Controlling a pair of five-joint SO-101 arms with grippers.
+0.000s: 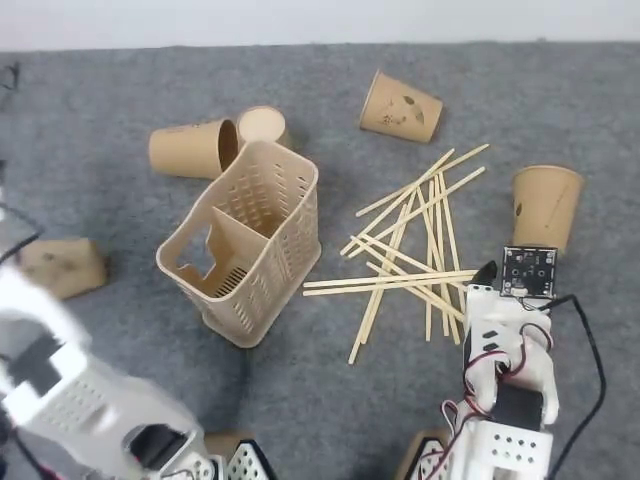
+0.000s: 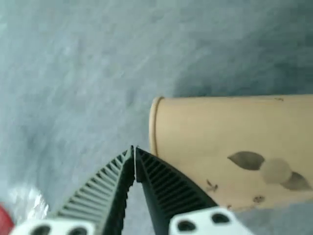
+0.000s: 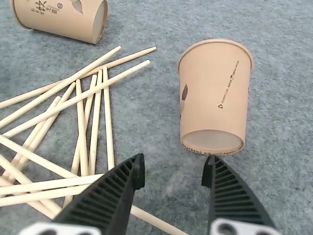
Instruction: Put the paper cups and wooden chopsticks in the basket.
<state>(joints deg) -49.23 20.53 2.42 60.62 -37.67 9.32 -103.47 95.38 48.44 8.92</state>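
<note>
The tan slotted basket stands left of centre on the grey mat. Wooden chopsticks lie scattered to its right. Paper cups lie behind the basket, farther back, at the right and at the far left. My right gripper is open, just short of the base of the right cup, with chopsticks beside it. My left gripper is shut with nothing in it, its tips by the rim of a lying cup.
The right arm comes up from the near right edge, the left arm from the near left corner. Bare grey mat lies between them in front of the basket. Another cup lies beyond the chopsticks.
</note>
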